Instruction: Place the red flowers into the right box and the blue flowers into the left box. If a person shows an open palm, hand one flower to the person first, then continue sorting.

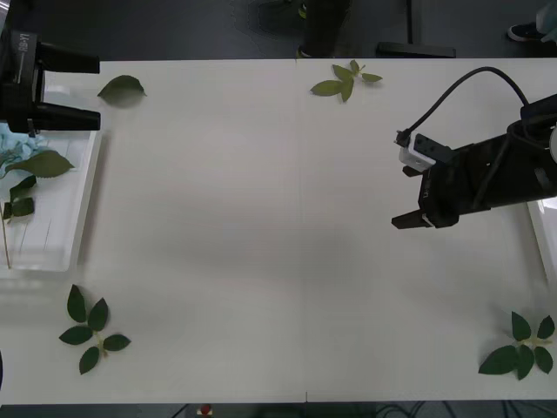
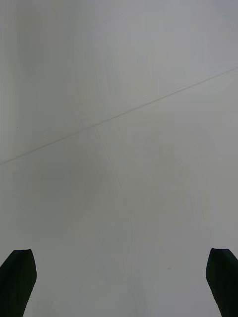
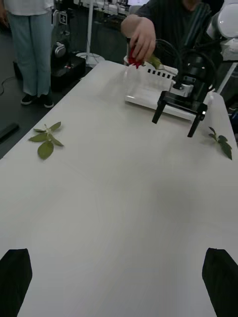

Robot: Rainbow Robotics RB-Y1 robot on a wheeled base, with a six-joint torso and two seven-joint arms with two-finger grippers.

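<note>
I see a big white worktop [image 1: 261,226] with a thin seam across its middle. Loose green leaf sprigs [image 1: 90,329] lie near its corners. Behind the worktop the floor is dark, and a person in light trousers [image 3: 29,44] stands there beside some dark gear.

My left hand [image 1: 91,90] is at the far left corner, its two black fingers spread wide and holding nothing. It hangs over the far end of the shallow white plastic tray with small slots, the left box [image 1: 61,235]. A pale blue fluffy flower [image 1: 12,144] with broad green leaves lies in that box, just beside and below my left hand.

My right hand [image 1: 407,195] is on the right side, over bare worktop, fingers spread and empty too. The right box [image 3: 148,91], another shallow white tray, sits just behind it at the worktop's edge. A person's bare hand [image 3: 141,37] holds a small deep-red rose [image 3: 134,58] above the far end of that box, apart from my right hand.
</note>
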